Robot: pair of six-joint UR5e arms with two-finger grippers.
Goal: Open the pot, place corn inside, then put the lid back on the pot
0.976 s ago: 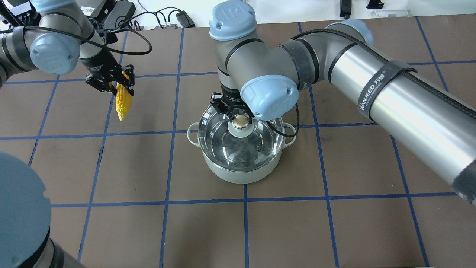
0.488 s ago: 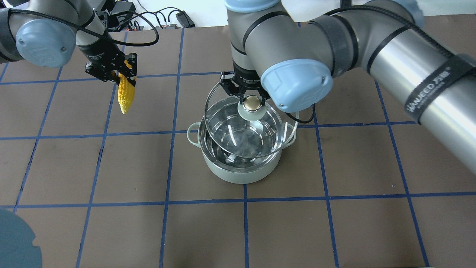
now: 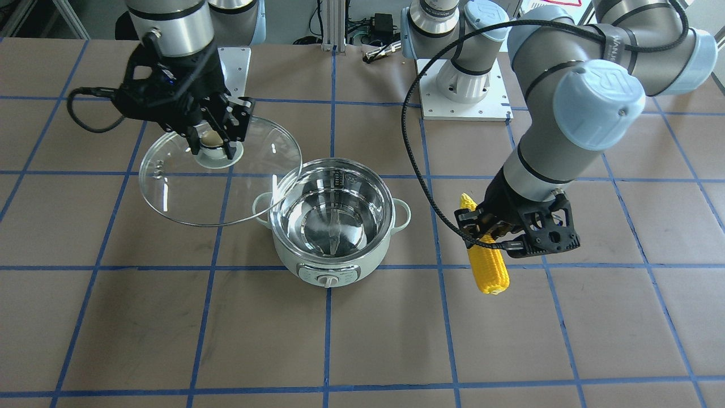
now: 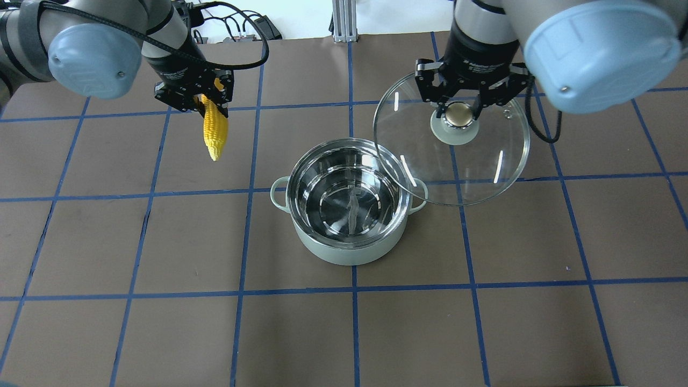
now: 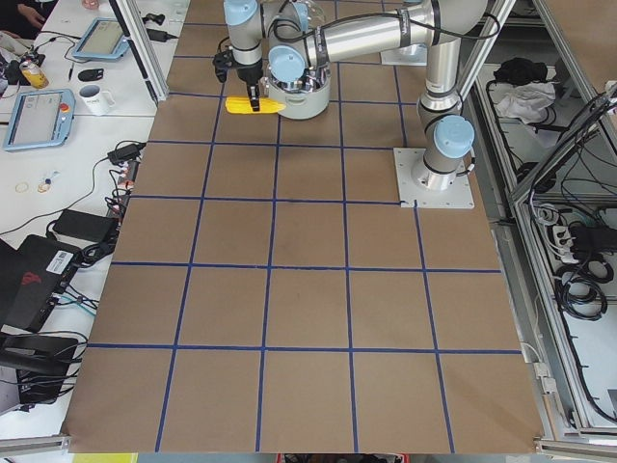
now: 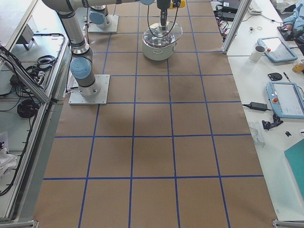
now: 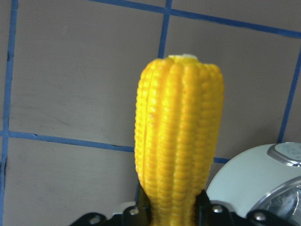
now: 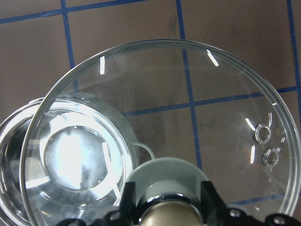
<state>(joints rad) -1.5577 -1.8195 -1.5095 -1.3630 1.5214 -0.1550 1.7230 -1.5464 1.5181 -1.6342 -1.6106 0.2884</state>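
Brown table (image 4: 107, 242) carries the open pot (image 4: 349, 252) mid-grid. My right pincer (image 4: 458, 112) is clamped on the knob of the lid (image 4: 484, 166), held aloft and overlapping the pot's right rim. My left pincer (image 4: 207, 99) is closed on the corn (image 4: 214, 131), well left of the pot. I judge it best to centre the corn over the steel bowl and lower it before releasing.

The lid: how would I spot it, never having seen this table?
Find the round mint-green pot with the shiny steel inside. Beside it, held in the air by the right gripper, hangs the round clear glass lid. It alone is see-through, with a pale green centre disc and metal knob.
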